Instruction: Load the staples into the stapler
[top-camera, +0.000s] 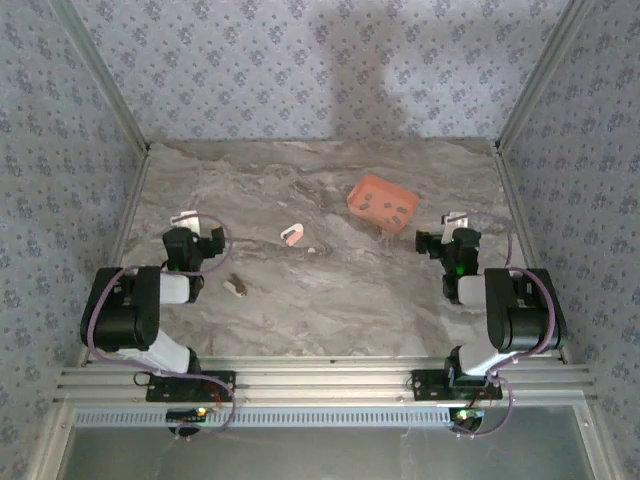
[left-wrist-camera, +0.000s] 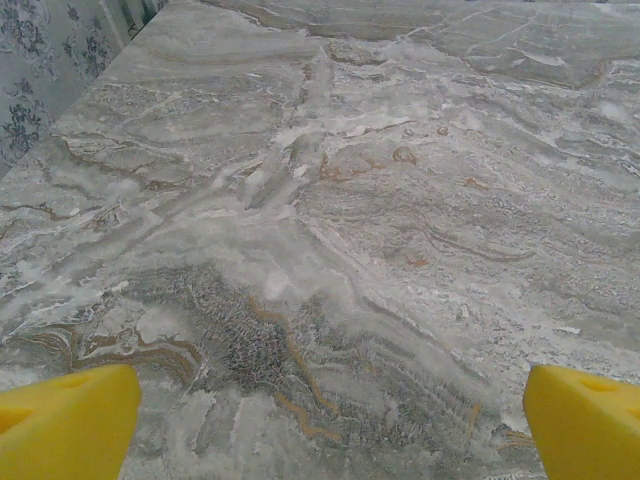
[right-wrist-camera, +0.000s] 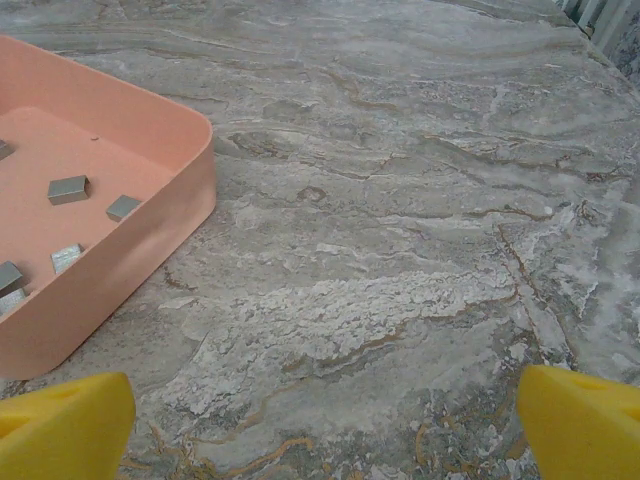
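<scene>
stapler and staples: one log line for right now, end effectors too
stapler on table, untouched | staple blocks in tray | left end effector open, empty | right end effector open, empty, near tray

A table (top-camera: 330, 300) with a grey, brown-veined marble top sits inside three walls (top-camera: 250, 60) papered pale blue-grey with small flower sprigs. Slim metal posts (top-camera: 100, 75) rise from the table's two far corners. Slotted aluminium rails (top-camera: 320, 378) run along its near edge. A soft, broad shadow (top-camera: 350, 80) falls on the back wall. The light is even and diffuse.
</scene>
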